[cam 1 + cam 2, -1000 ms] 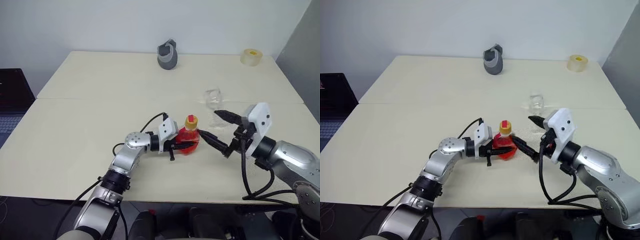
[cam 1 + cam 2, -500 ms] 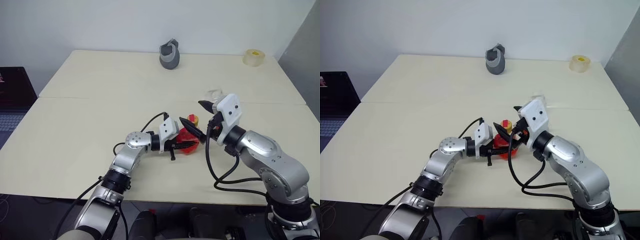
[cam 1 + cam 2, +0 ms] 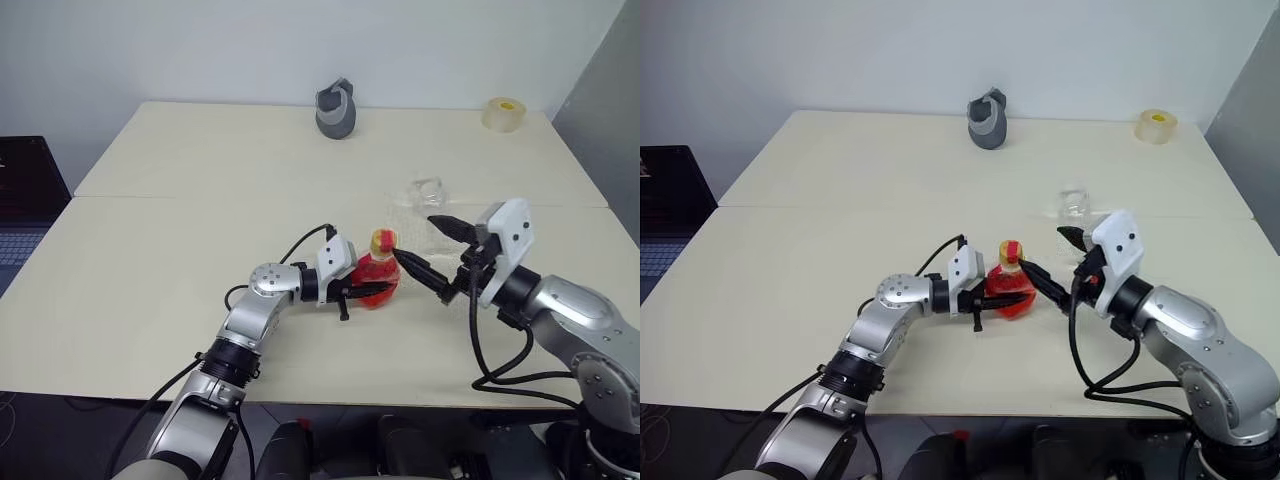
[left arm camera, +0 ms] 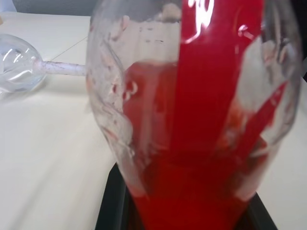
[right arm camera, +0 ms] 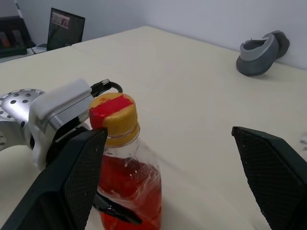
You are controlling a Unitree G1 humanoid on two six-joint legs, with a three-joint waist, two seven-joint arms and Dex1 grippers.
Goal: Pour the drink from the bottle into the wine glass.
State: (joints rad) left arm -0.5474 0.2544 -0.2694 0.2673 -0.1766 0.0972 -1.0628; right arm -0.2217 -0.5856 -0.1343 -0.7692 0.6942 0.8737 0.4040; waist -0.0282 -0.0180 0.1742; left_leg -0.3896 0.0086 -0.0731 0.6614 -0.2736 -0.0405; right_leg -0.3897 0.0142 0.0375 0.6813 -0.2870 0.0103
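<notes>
Now right claw (image 3: 422, 246) back off bottle (image 3: 378, 280), wide open.

Grey jug (image 3: 336, 110); tape roll (image 3: 503, 113)

The bottle (image 3: 378, 272) stands upright near the middle of the table's front half, a small clear plastic one with a rounded body, its yellow-and-red cap (image 5: 113, 112) still on. The drink (image 4: 201, 158), bright translucent red-orange, fills its lower body. The wine glass (image 3: 427, 194), clear and colourless, lies at about two o'clock from the bottle, near it but apart.
</notes>
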